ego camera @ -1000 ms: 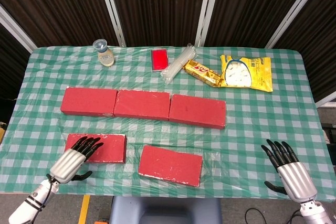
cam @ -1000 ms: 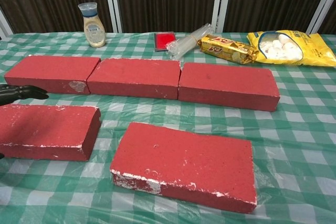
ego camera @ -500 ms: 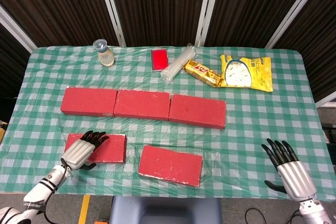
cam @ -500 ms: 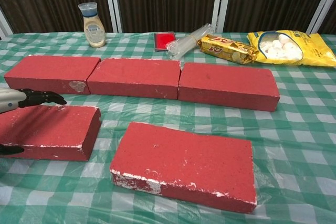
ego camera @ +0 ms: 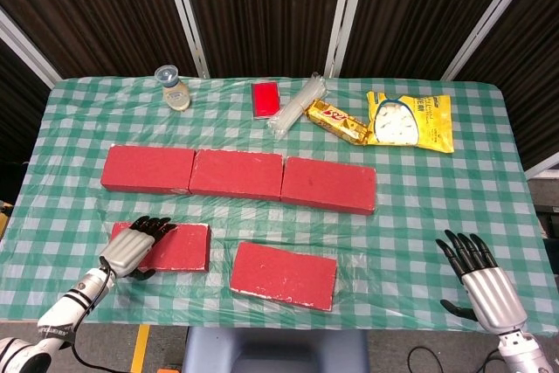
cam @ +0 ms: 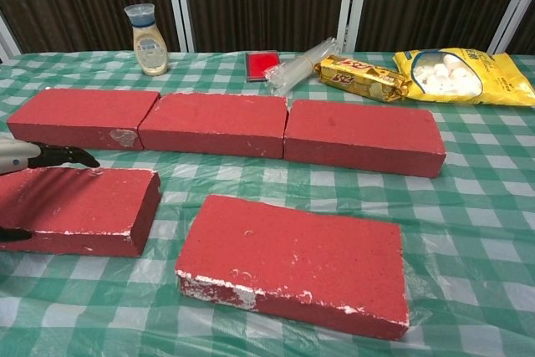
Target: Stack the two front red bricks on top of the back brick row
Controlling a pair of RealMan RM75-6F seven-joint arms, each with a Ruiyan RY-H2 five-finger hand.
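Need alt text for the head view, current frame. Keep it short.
The robot's left hand lies over the left end of the front left brick, while its right hand hovers open off to the right. A second front brick lies near the table's front edge, before a back row of three red bricks; snacks and a bottle sit beyond.

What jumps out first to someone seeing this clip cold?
Three flat red bricks in a row across the green checked tablecloth, with two more in front. The left hand lies over the front-left red brick; the right hand hangs open by the table's near right corner.
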